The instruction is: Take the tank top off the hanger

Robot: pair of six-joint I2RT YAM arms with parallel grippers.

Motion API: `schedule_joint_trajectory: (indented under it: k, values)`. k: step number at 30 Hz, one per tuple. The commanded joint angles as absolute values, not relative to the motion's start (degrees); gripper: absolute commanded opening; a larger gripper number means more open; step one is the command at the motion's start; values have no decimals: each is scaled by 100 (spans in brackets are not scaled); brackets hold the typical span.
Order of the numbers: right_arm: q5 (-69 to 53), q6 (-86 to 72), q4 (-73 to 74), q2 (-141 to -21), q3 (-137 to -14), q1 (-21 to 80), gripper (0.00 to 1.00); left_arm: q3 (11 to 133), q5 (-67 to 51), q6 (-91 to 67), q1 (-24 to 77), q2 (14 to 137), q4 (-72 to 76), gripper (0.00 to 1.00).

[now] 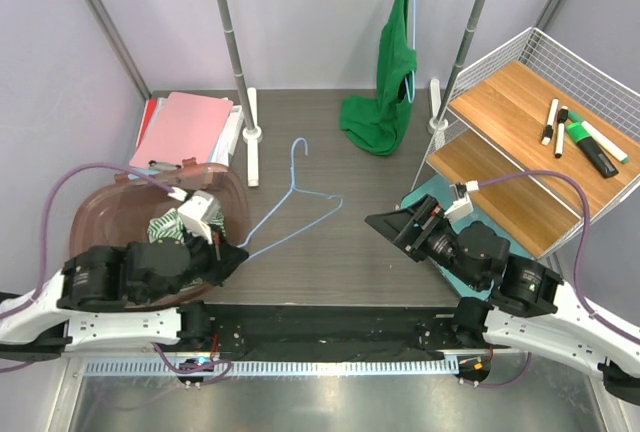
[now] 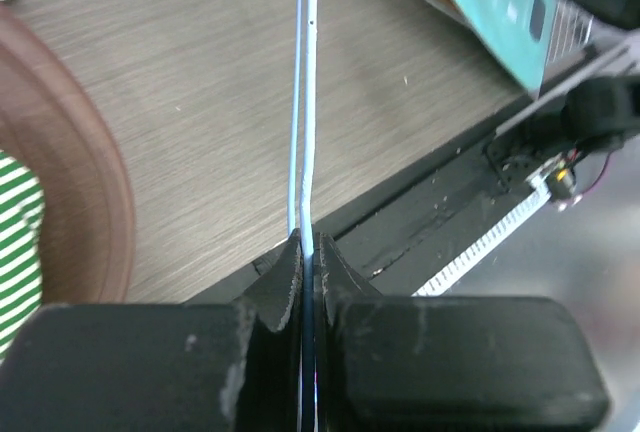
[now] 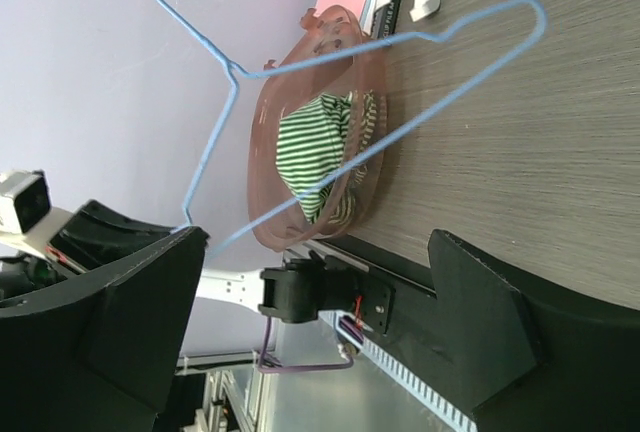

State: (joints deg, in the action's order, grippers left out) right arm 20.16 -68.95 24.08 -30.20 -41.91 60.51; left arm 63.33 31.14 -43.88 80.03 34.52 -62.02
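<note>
A bare light-blue wire hanger (image 1: pixel 293 184) lies over the middle of the table, tilted up at its left corner. My left gripper (image 1: pixel 240 252) is shut on that corner, and the wire (image 2: pixel 305 102) runs straight out from between the closed jaws (image 2: pixel 310 252). A green-and-white striped garment (image 1: pixel 168 227), the tank top as far as I can tell, lies bunched in the brown basin (image 1: pixel 110 202) just left of that gripper. My right gripper (image 1: pixel 400 220) stands open beside the hanger's right end, apart from it. In the right wrist view nothing sits between its fingers (image 3: pixel 320 242), and the hanger (image 3: pixel 232 70) lies beyond them.
A solid green garment (image 1: pixel 390 82) hangs from another blue hanger on the metal rack (image 1: pixel 232 42) at the back and droops onto the table. Pink folders (image 1: pixel 185 127) lie at the back left. A wire shelf (image 1: pixel 520 102) holding markers (image 1: pixel 580 137) stands on the right.
</note>
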Motion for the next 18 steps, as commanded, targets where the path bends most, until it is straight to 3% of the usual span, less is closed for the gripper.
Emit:
schedule_joint_trajectory:
  k: [1, 9, 11, 15, 18]
  values:
    - [1899, -6557, 2689, -2690, -4333, 6029, 100, 6802, 3822, -4711, 8016, 3471, -6599, 0]
    - [1697, -6267, 2733, -2610, -4368, 6038, 100, 7970, 4492, -3624, 7702, 4981, -6566, 0]
    - [1592, -6267, 2733, -2663, -4368, 6038, 100, 8330, 3724, -3263, 7210, 5403, -6356, 0]
    - [1450, -6319, 2672, -2654, -4281, 6038, 100, 8735, 2010, -2567, 5156, 5888, -5645, 0]
    - [1459, -6459, 2575, -2540, -4114, 6038, 99, 9453, 1609, -2391, 4555, 6422, -5467, 0]
